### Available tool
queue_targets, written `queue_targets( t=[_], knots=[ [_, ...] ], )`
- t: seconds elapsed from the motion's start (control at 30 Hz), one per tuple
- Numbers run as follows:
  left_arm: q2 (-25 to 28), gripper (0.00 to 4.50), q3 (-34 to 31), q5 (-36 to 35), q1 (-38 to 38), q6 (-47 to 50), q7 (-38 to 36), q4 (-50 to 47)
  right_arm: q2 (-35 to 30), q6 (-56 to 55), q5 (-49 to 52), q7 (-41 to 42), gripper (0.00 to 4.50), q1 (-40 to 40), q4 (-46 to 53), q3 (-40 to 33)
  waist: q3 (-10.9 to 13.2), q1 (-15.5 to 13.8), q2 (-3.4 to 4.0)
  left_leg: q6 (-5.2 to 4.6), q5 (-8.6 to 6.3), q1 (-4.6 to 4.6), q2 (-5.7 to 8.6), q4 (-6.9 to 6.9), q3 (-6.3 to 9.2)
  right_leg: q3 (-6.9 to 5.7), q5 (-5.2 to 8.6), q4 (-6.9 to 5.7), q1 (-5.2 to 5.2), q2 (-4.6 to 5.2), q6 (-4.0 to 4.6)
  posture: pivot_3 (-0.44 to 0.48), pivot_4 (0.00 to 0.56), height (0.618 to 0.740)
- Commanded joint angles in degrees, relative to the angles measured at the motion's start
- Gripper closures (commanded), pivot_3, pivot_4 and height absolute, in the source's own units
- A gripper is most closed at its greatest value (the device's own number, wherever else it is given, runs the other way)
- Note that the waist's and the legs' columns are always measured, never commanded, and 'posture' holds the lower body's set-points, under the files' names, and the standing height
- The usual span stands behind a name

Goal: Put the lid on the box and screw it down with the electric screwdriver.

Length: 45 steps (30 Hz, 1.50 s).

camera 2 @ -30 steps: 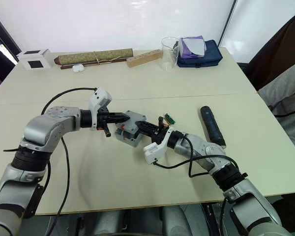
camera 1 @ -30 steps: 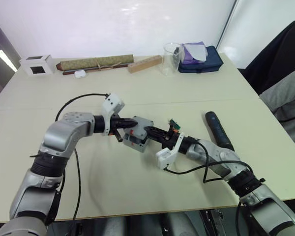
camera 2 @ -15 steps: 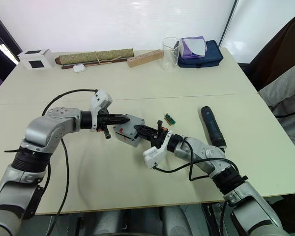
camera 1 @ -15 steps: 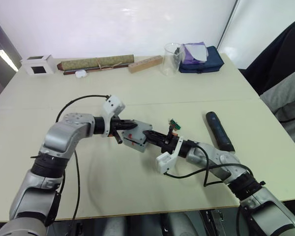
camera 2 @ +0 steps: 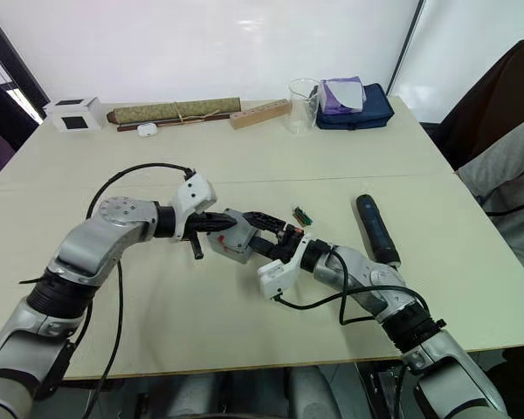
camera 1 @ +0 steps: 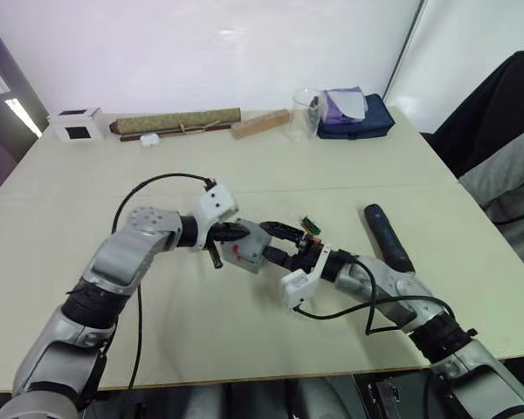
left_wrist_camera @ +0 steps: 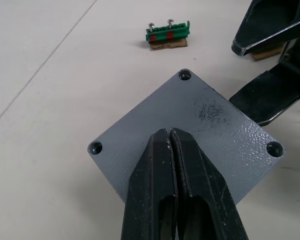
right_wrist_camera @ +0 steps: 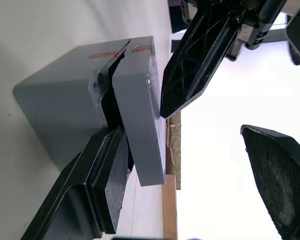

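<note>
At table centre, the left gripper [left_wrist_camera: 171,145], fingers pressed together, pushes the lid [left_wrist_camera: 190,125] onto the box [right_wrist_camera: 65,107] beside the spread right gripper [camera 2: 260,229]; seating it square seems next, the electric screwdriver [camera 2: 377,229] waiting at three o'clock.

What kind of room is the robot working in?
Probably a workshop or lab room. There is a big pale table by a plain white wall. On the table lie an electric screwdriver, a grey box and a small green connector.
</note>
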State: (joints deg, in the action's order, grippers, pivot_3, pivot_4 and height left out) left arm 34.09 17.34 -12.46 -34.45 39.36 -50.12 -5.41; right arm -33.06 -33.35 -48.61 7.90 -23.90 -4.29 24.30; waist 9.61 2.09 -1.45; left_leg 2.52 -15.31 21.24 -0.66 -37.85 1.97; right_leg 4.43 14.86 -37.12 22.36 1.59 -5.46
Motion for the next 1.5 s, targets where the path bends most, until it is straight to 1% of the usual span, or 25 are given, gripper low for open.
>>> queue_targets(
  t=[0.03, 0.2, 0.3, 0.33, 0.4, 0.47, 0.5, 0.57, 0.67, 0.73, 0.8, 0.93, 1.1, 1.17, 1.33, 1.5],
  knots=[
    [-0.34, 4.50, 5.83, 4.07, 3.90, 2.27, 0.50, 6.04, -1.86, -0.04, 2.30, 1.60, 0.74, 2.24, 5.04, -2.26, -0.18, -0.08, 0.04, 0.00, 0.00, -0.01, 0.00, 0.00, 0.00, 0.00, 0.01, 0.00, -0.01, 0.00, 0.01, 0.000, 0.150, 0.740],
    [-0.87, 4.50, 5.48, 4.00, 4.54, 2.50, 0.13, 5.58, -3.35, 0.34, 3.80, 3.73, 0.74, 4.46, 8.36, -3.45, -0.31, 0.17, 0.12, 0.00, 0.00, -0.07, 0.00, -0.01, -0.02, 0.04, 0.03, 0.01, -0.04, -0.01, 0.02, 0.000, 0.150, 0.740],
    [-0.67, 4.50, 5.71, 3.50, 5.50, 2.81, -0.93, 3.85, -6.30, 0.62, 10.66, 9.19, 0.74, 5.06, 10.70, -5.86, -0.37, 0.14, 0.20, 0.00, 0.00, -0.09, 0.00, -0.01, -0.02, 0.04, 0.07, 0.01, -0.06, -0.01, 0.03, 0.000, 0.150, 0.740],
    [-0.66, 4.50, 3.78, 1.68, 5.67, 2.31, -1.86, 2.50, -5.56, 4.53, 17.52, 13.13, 0.94, 5.81, 12.09, -6.86, -0.39, 0.22, 0.18, -0.01, 0.00, -0.09, 0.00, -0.01, -0.03, 0.06, 0.08, 0.02, -0.07, 0.00, 0.03, 0.000, 0.150, 0.740],
    [-1.10, 4.50, -0.10, -1.45, 5.58, 2.39, -2.63, 0.78, -3.18, 11.62, 27.66, 18.06, 1.32, 7.07, 14.59, -8.26, -0.39, 0.38, 0.17, -0.03, -0.02, -0.08, -0.03, 0.00, -0.04, 0.07, 0.08, 0.04, -0.06, -0.01, 0.03, 0.000, 0.150, 0.740],
    [-1.99, 4.50, -4.95, -5.08, 4.90, 4.37, -2.42, -0.19, -0.02, 18.85, 35.60, 21.24, 2.10, 7.96, 17.22, -9.61, -0.37, 0.47, 0.15, -0.07, -0.04, -0.07, -0.08, 0.03, -0.02, 0.06, 0.09, 0.02, -0.04, -0.06, 0.05, 0.000, 0.150, 0.740],
    [-3.50, 4.50, -9.83, -9.29, 3.91, 7.05, -1.64, -0.51, 1.47, 22.45, 39.67, 22.87, 2.51, 8.55, 18.38, -10.25, -0.34, 0.44, 0.15, -0.08, -0.04, -0.05, -0.15, 0.03, 0.00, 0.05, 0.09, 0.00, -0.01, -0.11, 0.06, 0.000, 0.150, 0.740],
    [-5.15, 4.50, -16.50, -14.45, 2.23, 11.00, -0.12, -0.43, 3.15, 28.18, 43.80, 25.08, 3.16, 9.48, 20.03, -11.25, -0.15, 0.38, 0.19, -0.08, -0.04, 0.12, -0.15, 0.02, 0.03, 0.01, 0.08, -0.09, 0.21, -0.13, 0.06, 0.000, 0.150, 0.740],
    [-4.63, 4.50, -22.38, -17.84, 0.10, 13.25, 1.33, 1.26, 4.43, 36.42, 46.44, 26.77, 4.38, 10.05, 22.25, -11.41, 0.17, 0.36, 0.01, -0.08, -0.04, 0.29, -0.15, 0.01, 0.04, -0.01, 0.07, -0.10, 0.37, -0.11, 0.05, 0.000, 0.150, 0.740],
    [-4.23, 4.50, -25.10, -18.90, -1.23, 13.88, 2.63, 2.97, 4.82, 41.35, 47.30, 27.52, 4.45, 10.53, 23.58, -10.92, 0.33, 0.35, -0.01, -0.08, -0.04, 0.29, -0.13, 0.01, 0.02, -0.01, 0.07, -0.09, 0.39, -0.09, 0.05, 0.000, 0.150, 0.740],
    [-3.24, 4.50, -25.40, -17.75, -1.50, 12.42, 3.10, 4.49, 5.24, 47.27, 47.50, 27.95, 4.45, 10.80, 24.59, -10.10, 0.36, 0.36, 0.02, -0.08, -0.05, 0.29, -0.12, 0.02, 0.01, -0.01, 0.07, -0.07, 0.40, -0.09, 0.05, 0.000, 0.150, 0.740],
    [-3.12, 4.50, -23.61, -14.66, -0.58, 8.82, 4.39, 9.04, 6.98, 55.52, 46.83, 28.02, 4.45, 9.55, 25.28, -7.51, 0.37, 0.39, 0.01, -0.07, -0.05, 0.27, -0.12, 0.15, -0.02, 0.01, 0.07, -0.02, 0.43, -0.07, 0.05, 0.000, 0.150, 0.740],
    [-3.45, 4.50, -17.55, -8.69, 1.72, 3.80, 6.02, 11.64, 8.60, 58.59, 45.72, 28.10, 4.45, 8.21, 24.88, -4.90, 0.43, 0.38, -0.06, -0.06, -0.04, 0.32, -0.11, 0.36, -0.06, 0.04, 0.06, 0.00, 0.61, -0.07, 0.03, 0.000, 0.150, 0.740],
    [-3.64, 4.50, -16.23, -7.88, 2.54, 2.79, 5.85, 11.61, 8.82, 59.64, 45.36, 27.88, 4.45, 7.91, 24.69, -4.24, 0.46, 0.34, -0.12, -0.04, -0.03, 0.34, -0.09, 0.47, -0.08, 0.05, 0.05, 0.01, 0.68, -0.06, 0.02, 0.000, 0.150, 0.740],
    [-4.59, 4.50, -13.48, -8.11, 7.61, 1.98, 4.12, 7.80, 10.35, 61.35, 43.27, 26.05, 4.45, 6.36, 22.55, -2.58, 0.49, 0.44, -0.15, -0.03, -0.02, 0.65, -0.10, 0.53, -0.08, 0.05, -0.03, 0.01, 1.02, -0.05, -0.11, 0.000, 0.150, 0.740],
    [-4.93, 4.50, -13.63, -11.41, 11.10, 6.84, 4.08, -0.11, 12.43, 61.96, 43.77, 25.91, 4.45, 5.08, 21.83, -2.21, 0.50, 0.33, -0.16, -0.02, -0.01, 0.95, -0.12, 0.55, -0.03, 0.02, -0.04, -0.01, 1.31, -0.05, -0.12, 0.000, 0.150, 0.740]
  ],
)
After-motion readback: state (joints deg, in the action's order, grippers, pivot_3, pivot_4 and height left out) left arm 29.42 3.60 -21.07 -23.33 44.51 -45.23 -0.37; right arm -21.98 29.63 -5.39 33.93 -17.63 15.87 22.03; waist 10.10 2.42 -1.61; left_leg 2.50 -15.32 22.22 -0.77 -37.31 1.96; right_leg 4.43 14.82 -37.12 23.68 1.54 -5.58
